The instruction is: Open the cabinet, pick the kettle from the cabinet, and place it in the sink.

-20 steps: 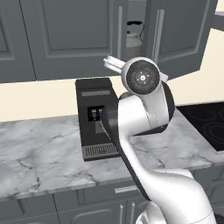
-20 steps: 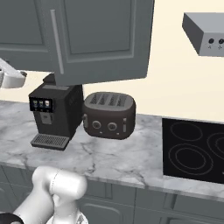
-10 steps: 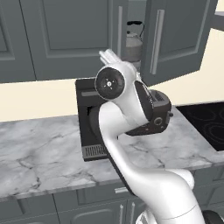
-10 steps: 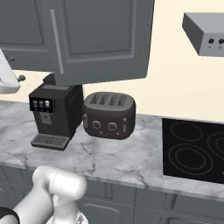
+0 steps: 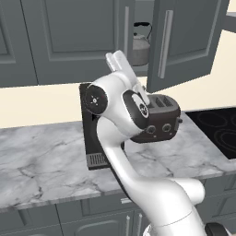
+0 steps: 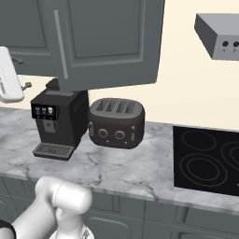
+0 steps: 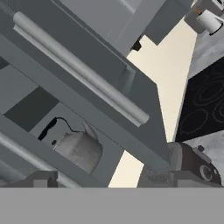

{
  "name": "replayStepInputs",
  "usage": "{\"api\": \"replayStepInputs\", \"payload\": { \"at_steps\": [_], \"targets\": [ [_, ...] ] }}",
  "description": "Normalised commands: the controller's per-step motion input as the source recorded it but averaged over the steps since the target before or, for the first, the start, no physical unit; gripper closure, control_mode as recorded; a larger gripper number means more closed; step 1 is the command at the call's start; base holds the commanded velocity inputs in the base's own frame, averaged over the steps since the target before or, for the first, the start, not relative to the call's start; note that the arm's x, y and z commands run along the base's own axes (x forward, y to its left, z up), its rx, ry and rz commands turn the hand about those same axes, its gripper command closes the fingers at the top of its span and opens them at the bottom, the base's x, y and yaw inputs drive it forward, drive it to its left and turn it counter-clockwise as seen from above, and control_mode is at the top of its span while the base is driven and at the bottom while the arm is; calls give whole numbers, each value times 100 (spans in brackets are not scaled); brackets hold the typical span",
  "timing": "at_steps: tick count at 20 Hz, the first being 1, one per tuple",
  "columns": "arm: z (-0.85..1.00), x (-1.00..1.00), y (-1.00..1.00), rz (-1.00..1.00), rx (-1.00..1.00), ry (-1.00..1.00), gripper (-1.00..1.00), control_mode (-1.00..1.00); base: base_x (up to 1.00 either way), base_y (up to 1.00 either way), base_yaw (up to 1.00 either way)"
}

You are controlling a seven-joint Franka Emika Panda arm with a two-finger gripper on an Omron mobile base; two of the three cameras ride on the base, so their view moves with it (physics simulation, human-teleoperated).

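The dark grey wall cabinet has its right door [image 5: 184, 41] swung open, the silver bar handle [image 5: 165, 44] facing me. On the shelf inside stands the silver kettle [image 5: 140, 45] with its black arched handle. My gripper [image 5: 115, 59] points up, just below and left of the kettle, in front of the closed left door. In the hand view the kettle [image 7: 78, 151] sits behind the door's edge and its bar handle [image 7: 83, 70]. My gripper [image 7: 109, 180] is open, its tips far apart with nothing between them. The sink is out of view.
A black coffee machine [image 6: 58, 123] and a dark brown toaster [image 6: 116, 122] stand on the marble counter [image 5: 41, 156] under the cabinet. A black glass stovetop [image 6: 205, 161] lies to the right, with a range hood [image 6: 219, 35] above it.
The arm's elbow has swung left and down, and the hand has turned from lying sideways to pointing up toward the cabinet opening. The kettle and the door have not moved.
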Motion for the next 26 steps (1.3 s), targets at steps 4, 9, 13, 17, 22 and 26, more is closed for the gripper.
{"api": "replayStepInputs", "payload": {
  "at_steps": [4, 9, 13, 17, 22, 26],
  "targets": [
    [-2, 18, -11, -19, 14, -4, -100, -100, 0, 0, 0],
    [0, 24, -3, -16, 10, -10, -100, -100, 0, 0, 0],
    [-3, 13, -12, -9, 10, -18, -100, -100, 0, 0, 0],
    [-8, 14, -17, -8, 9, -18, -100, -100, 0, 0, 0],
    [-8, 17, -18, -9, 17, -6, -100, -100, 0, 0, 0],
    [-12, 22, -11, -7, 25, 0, -100, -100, 0, 0, 0]
  ]
}}
